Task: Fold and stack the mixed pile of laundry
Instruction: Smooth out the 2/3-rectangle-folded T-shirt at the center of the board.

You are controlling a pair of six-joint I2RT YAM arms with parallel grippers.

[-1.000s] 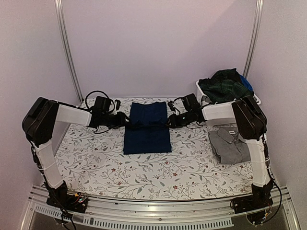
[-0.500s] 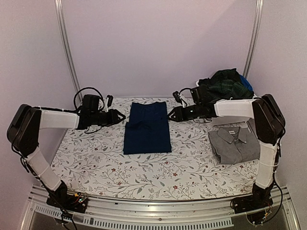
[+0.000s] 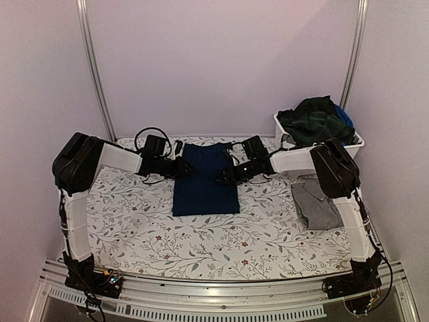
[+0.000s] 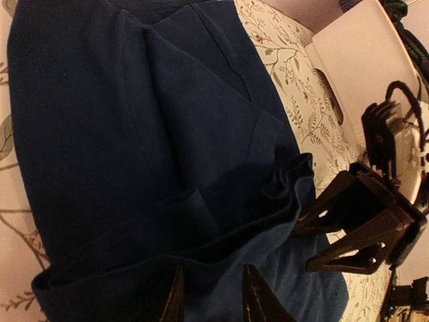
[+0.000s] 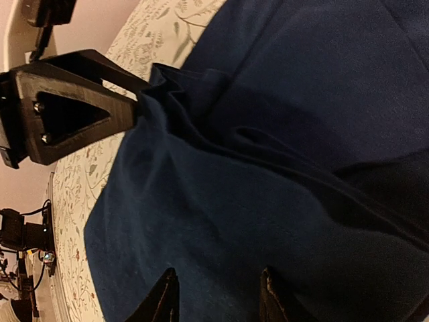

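At twelve o'clock, left gripper (image 3: 186, 169) and right gripper (image 3: 220, 180) are part open over the navy garment (image 3: 204, 194), mid-fold; next, probably lift evenly.

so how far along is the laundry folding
Done: the grey shirt lies folded on the right. In hand: nothing; the left hand and right hand are part open over the navy garment, mid-fold. Left: the green plaid garment and blue cloth in the white bin; no stack yet.

Navy garment (image 3: 205, 180) folded flat; side edges bunched.
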